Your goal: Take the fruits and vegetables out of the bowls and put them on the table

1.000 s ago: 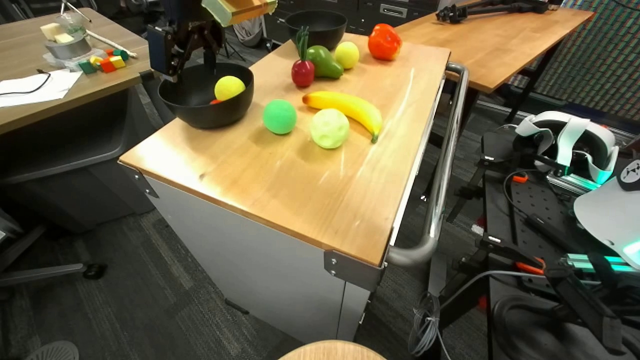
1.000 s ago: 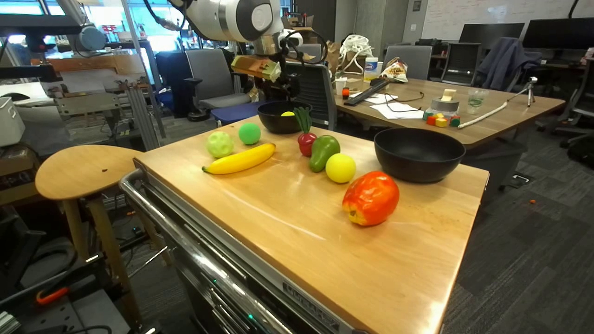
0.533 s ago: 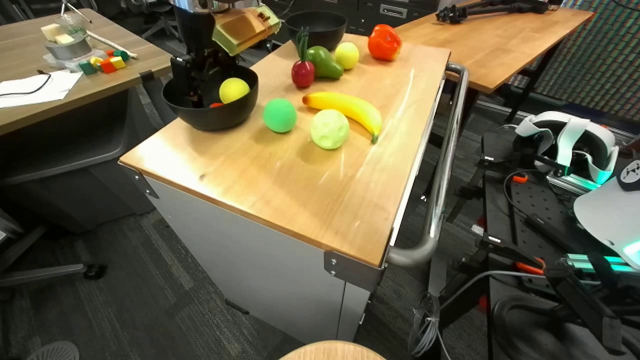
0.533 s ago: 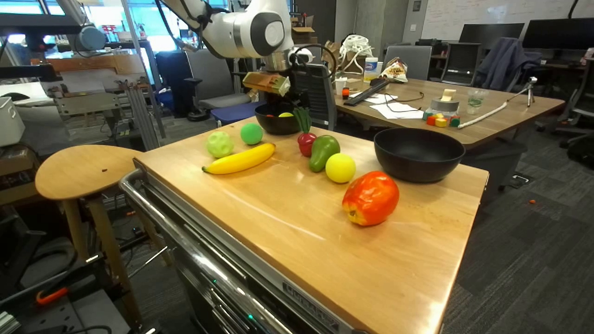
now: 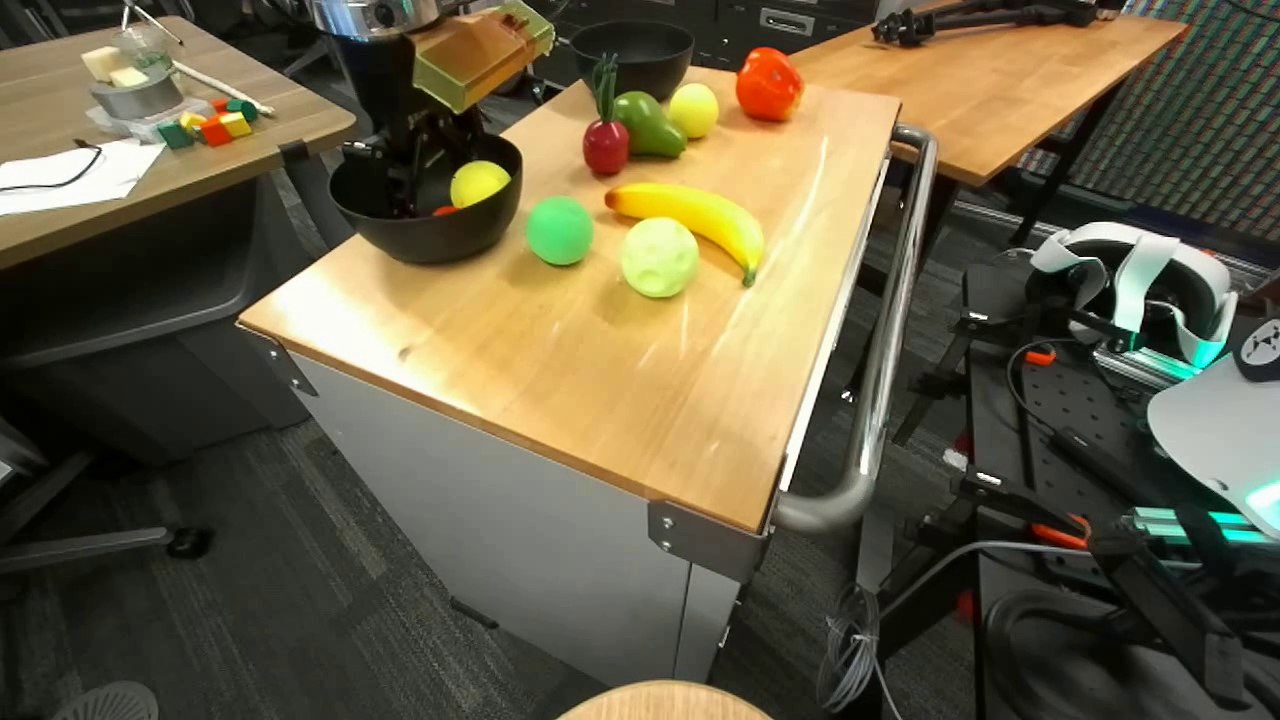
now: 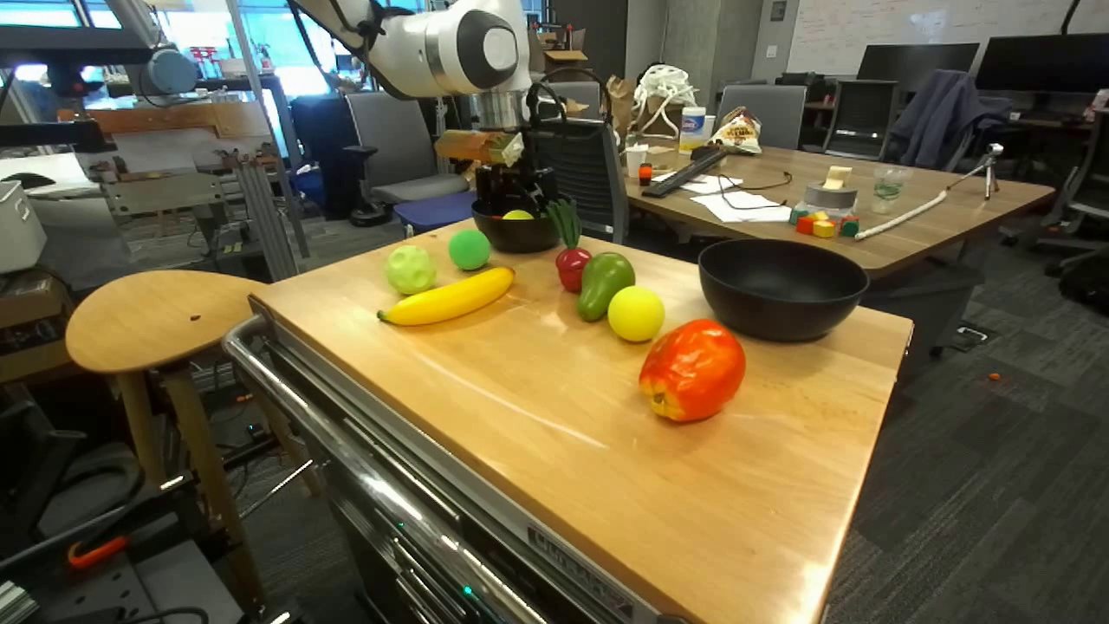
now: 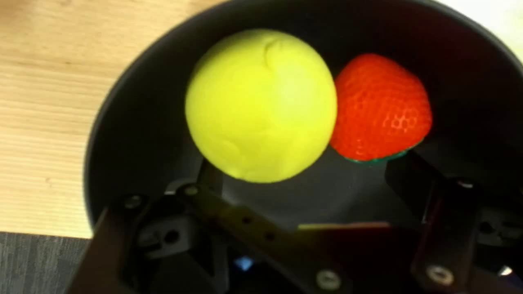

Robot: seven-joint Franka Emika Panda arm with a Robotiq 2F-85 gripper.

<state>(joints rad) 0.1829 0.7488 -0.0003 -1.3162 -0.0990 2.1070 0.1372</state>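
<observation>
The gripper [image 7: 309,177] is down inside a black bowl [image 7: 122,139], and its two fingers are spread wide apart. In that same bowl sit a yellow ball [image 7: 261,106] and a red strawberry [image 7: 380,108], side by side. From the wrist view, I cannot tell if a finger is touching the ball. The bowl is on the wooden table [image 5: 600,390], close to one edge. Also on the table, a green ball [image 5: 560,231] sits near this bowl, and a pale green ball [image 5: 660,257] with little dents is near the green ball. A banana [image 5: 695,210] lies just beside the pale green ball. In an exterior view, a red radish [image 6: 573,269] has its green leaves pointing up, and a green avocado [image 6: 606,286] is right beside it. Then come another yellow ball [image 6: 636,314], near the avocado, and a big red fruit [image 6: 693,371], near that ball. A second black bowl [image 6: 782,299] stands on the table, close to the big red fruit. The white robot arm [image 6: 407,52] hangs over the first bowl, and a shiny metal bar [image 5: 897,300] runs along one side of the table.
</observation>
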